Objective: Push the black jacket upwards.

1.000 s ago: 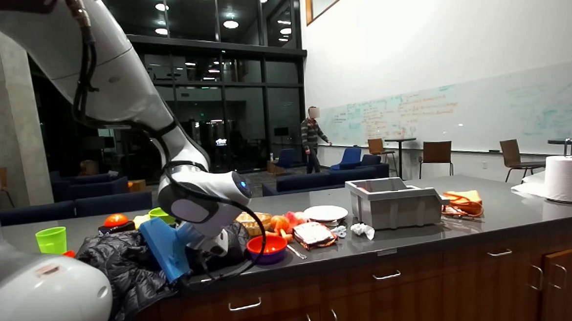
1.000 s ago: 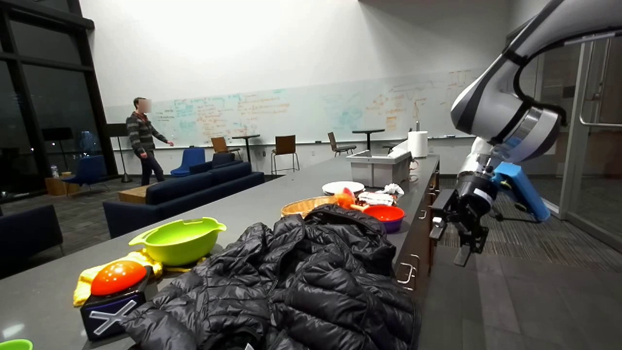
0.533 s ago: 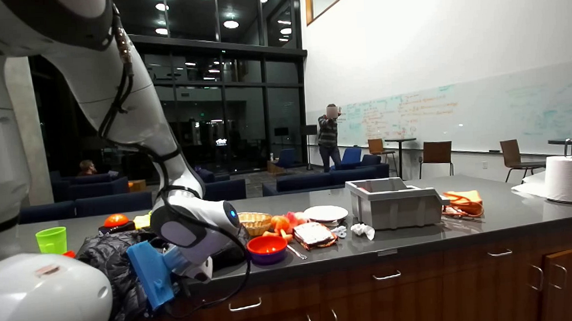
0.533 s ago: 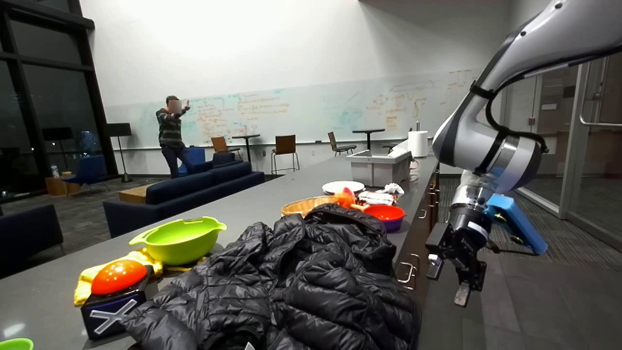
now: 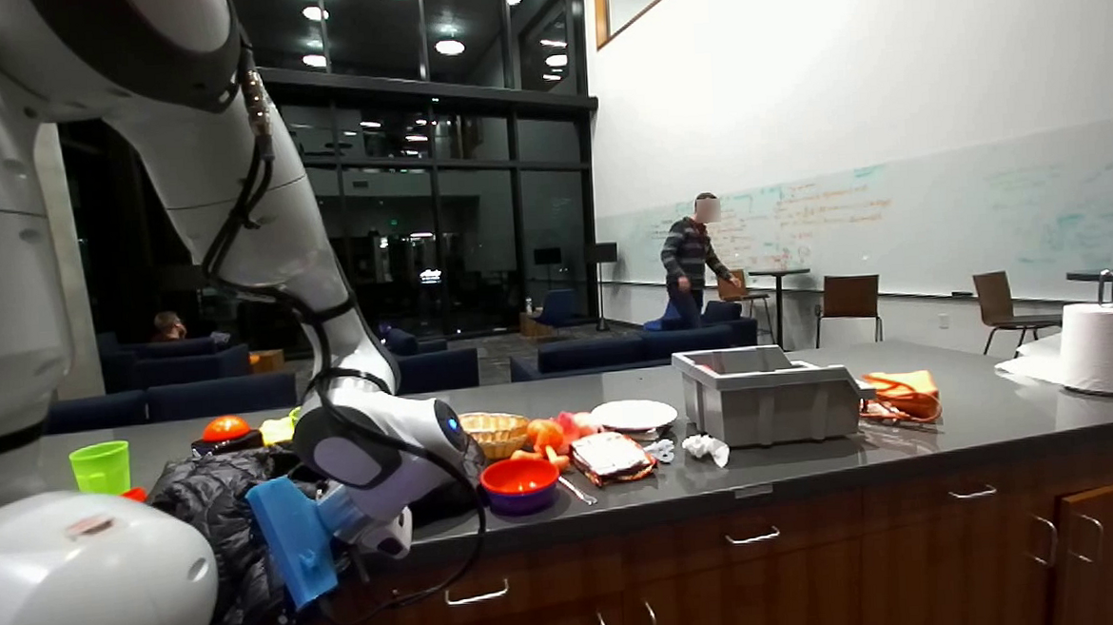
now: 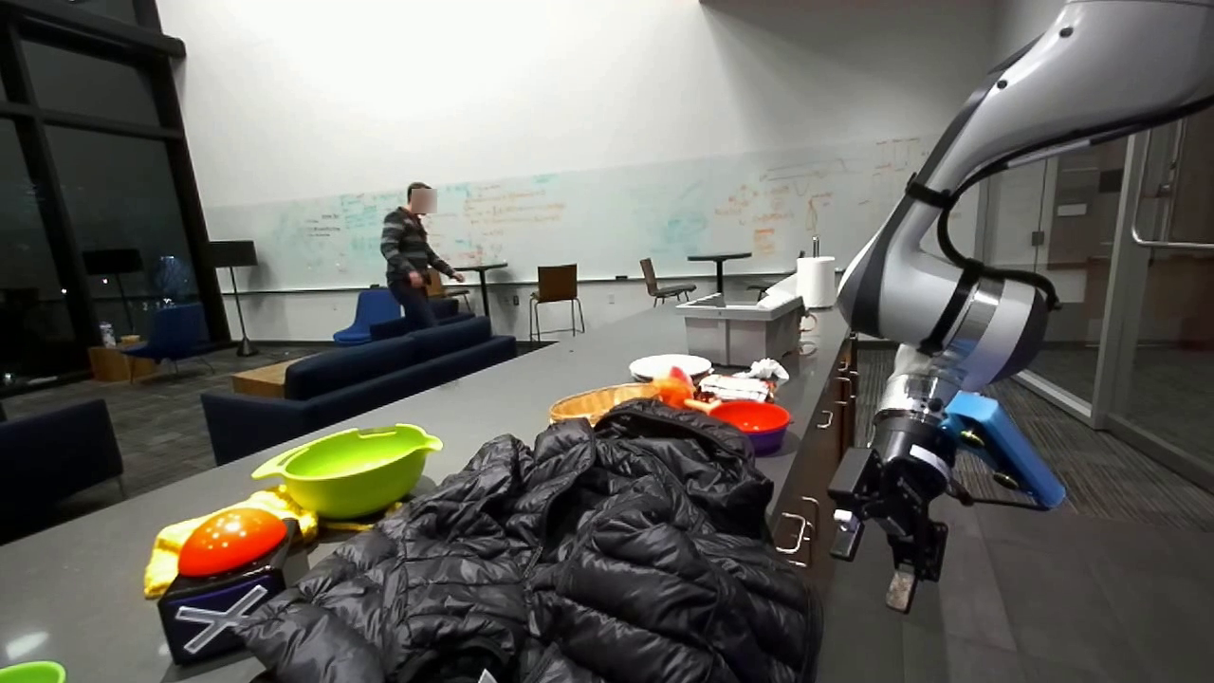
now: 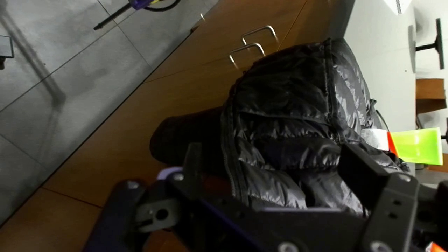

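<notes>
Over the last second the black puffer jacket [image 6: 607,541], heaped on the counter [image 6: 531,384] and hanging over its front edge, has stayed as it lay, while to the right of it, in an exterior view, the gripper [image 6: 874,567] has sunk to about the height of the countertop, just off its front edge, slowing almost to a stop. Its fingers stand well spread and pinch nothing; the wrist view shows the jacket ahead of them, with what looks like a sleeve [image 7: 189,136] dangling against the wood. I judge this a set-up for pushing against the overhang, the shove not begun. Left to right along the surface come a push-button box [image 6: 226,586] with an orange dome, a yellow cloth [image 6: 169,555], a lime-green mixing bowl [image 6: 356,493], the jacket, a wicker basket [image 6: 569,410] partly hidden behind it, a white plate [image 6: 670,366], a red-and-purple bowl [image 6: 766,440], a gray storage bin and a paper towel roll [image 6: 816,282]. The room beyond runs from dark windows [image 6: 95,199] past a navy sofa [image 6: 389,365] and a man in a striped sweater [image 6: 406,251], who has walked rightward, to a marker-covered whiteboard [image 6: 607,228] and a glass door [image 6: 1162,323].
</notes>
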Available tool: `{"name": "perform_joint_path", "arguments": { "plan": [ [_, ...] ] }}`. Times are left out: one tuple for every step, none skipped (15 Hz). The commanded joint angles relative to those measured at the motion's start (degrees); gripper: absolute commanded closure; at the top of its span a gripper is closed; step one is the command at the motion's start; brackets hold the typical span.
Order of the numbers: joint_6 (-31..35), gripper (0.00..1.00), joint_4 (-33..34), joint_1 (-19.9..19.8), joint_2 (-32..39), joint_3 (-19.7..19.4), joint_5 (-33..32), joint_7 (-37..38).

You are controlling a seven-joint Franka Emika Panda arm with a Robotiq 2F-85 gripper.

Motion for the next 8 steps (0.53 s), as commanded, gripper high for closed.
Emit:
{"name": "perform_joint_path", "arguments": {
  "plan": [
    [1.57,0.00,-0.13,-1.20,-0.49,1.67,-0.99,1.24],
    [2.47,0.00,-0.06,-1.12,-0.39,1.82,-1.15,0.54],
    [3.49,0.00,0.24,-1.06,0.60,1.97,-0.58,-2.04],
    [4.27,0.00,0.36,-1.00,1.13,2.18,-0.03,-3.68],
    [5.15,0.00,0.46,-0.90,1.89,2.41,0.66,-5.48],
    [5.96,0.00,0.60,-0.76,2.95,2.68,1.48,-7.81],
    [6.40,0.00,0.73,-0.69,3.89,2.92,2.33,-10.02],
    [6.81,0.00,0.84,-0.62,4.95,3.15,3.63,-12.56]
  ]
}}
